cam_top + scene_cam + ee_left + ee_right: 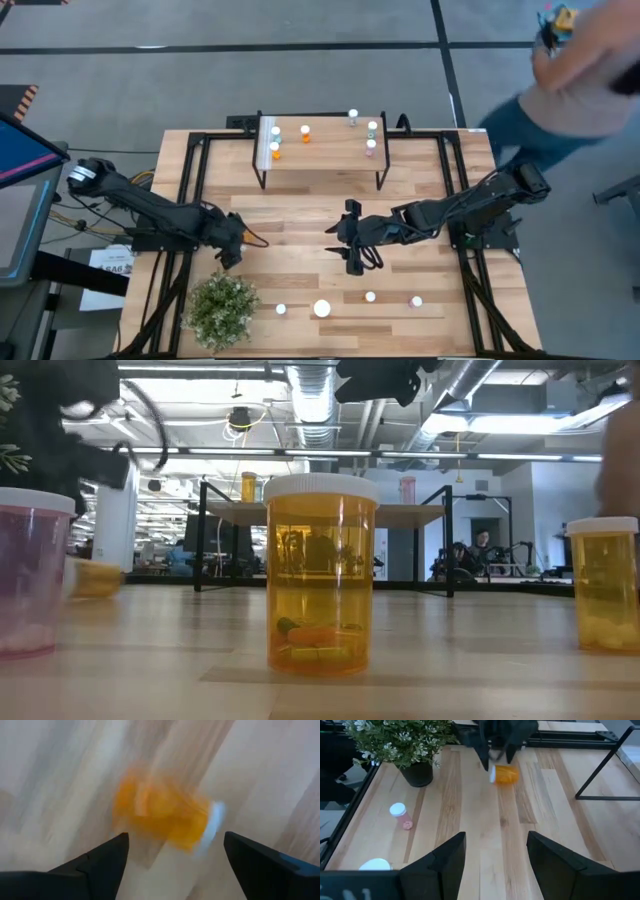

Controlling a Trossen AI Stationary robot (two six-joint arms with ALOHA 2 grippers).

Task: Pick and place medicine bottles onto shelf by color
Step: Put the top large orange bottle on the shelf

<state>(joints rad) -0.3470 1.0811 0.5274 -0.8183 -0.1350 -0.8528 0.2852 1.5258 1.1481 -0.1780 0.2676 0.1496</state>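
Note:
An orange medicine bottle (160, 817) with a white cap lies on its side on the wooden table; the right wrist view shows the same orange bottle (504, 774). My left gripper (175, 840) is open and points down just above it, one finger on either side, touching nothing. In the high view my left gripper (230, 254) is left of centre, near the plant. My right gripper (340, 240) hovers open at the table's middle with nothing between its fingers. The shelf (320, 160) stands at the far edge, with orange bottles (275, 150) at its left and pale ones (371, 128) at its right.
A potted green plant (222, 308) stands at the near left, close to my left gripper. Several upright bottles (322, 309) stand along the near edge, among them a pink one (400, 815). A person (580, 90) is beyond the table's far right corner.

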